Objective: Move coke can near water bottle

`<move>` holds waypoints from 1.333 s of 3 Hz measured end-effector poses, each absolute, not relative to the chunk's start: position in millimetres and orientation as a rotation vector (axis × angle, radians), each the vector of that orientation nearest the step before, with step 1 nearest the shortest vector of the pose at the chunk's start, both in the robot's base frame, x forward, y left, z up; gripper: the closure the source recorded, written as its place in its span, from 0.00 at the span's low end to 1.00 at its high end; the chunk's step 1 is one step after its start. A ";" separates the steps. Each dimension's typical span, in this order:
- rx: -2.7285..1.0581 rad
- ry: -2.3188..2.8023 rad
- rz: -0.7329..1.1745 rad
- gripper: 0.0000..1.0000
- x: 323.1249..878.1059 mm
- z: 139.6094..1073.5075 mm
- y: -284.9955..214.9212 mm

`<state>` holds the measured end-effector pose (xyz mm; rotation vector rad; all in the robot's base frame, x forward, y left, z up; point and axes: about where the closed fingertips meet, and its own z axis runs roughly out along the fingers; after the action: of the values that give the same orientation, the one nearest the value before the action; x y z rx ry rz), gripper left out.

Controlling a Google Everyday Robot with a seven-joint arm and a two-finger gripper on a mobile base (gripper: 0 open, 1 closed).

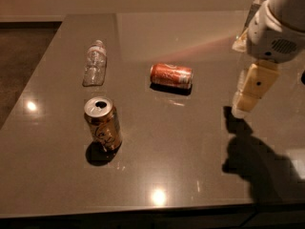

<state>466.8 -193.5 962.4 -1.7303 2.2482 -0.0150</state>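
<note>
Coke can [171, 76] on side | glossy table [171, 147] | end effector [241, 108] above right edge

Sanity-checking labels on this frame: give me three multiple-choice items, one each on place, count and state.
1. Where is the gripper?
A) over the right side of the table, apart from every object
B) at the left edge
C) out of view

2. How many cans are there?
A) one
B) two
C) three

3. How is the coke can positioned?
A) upright
B) on its side
C) stacked on another can

Answers:
1 A: it hangs at the right, with nothing under it but its shadow.
2 B: the coke can plus an upright gold-brown can.
3 B: its long side rests on the table, right of the water bottle.
</note>
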 end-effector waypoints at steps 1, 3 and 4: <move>-1.710 2.265 0.018 0.00 510.0 944.0 -166.5; -1.658 2.331 0.044 0.00 564.5 913.5 -134.9; -1.634 2.365 0.073 0.00 584.0 897.9 -119.4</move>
<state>584.0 -119.4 897.9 -1.6341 2.3655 0.0734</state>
